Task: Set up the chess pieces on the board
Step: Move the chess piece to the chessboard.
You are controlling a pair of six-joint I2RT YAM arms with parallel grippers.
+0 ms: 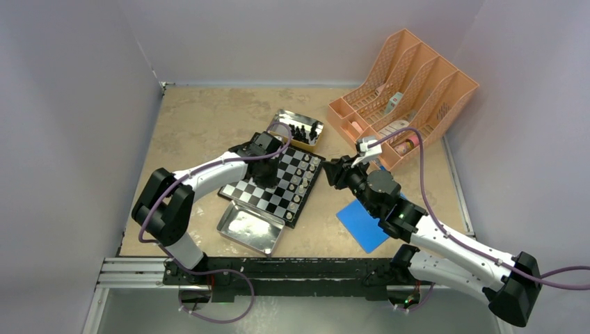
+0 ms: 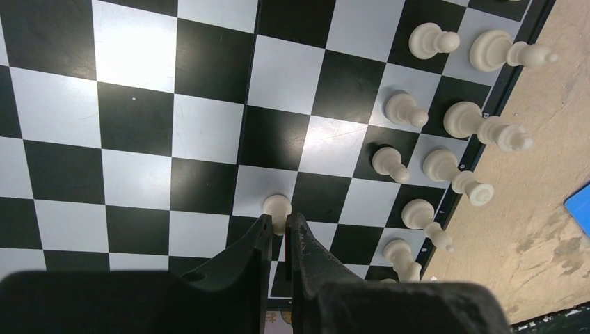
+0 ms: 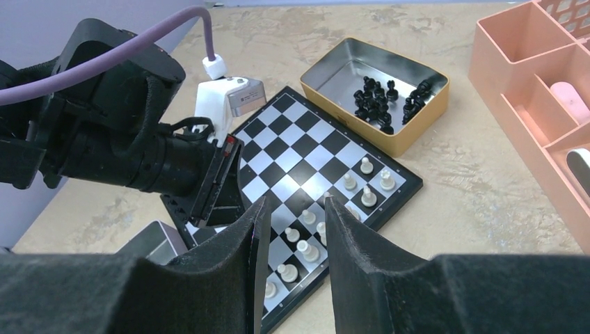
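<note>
Your left fingers [image 2: 259, 243] are clamped on a white pawn [image 2: 277, 206] standing on the board [image 2: 209, 125], mid-counter [image 1: 202, 118]. Your right fingers [image 3: 254, 243] hang parted, empty, just right of the board. Other white pieces [image 3: 367, 165] line its right edge. Black pieces [image 3: 386, 97] sit in the far tin [image 3: 410, 136].

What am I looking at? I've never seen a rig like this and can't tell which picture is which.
The left arm and right arm are robots bolted at a table's edge. One picture looks down from above; the other two come from cameras on each wrist. On the table lie a chessboard with white pieces along one edge, a tin of black pieces, a second tin, a blue square and an orange rack. The left claw pinches a white pawn over the board; the right claw is open and empty.
</note>
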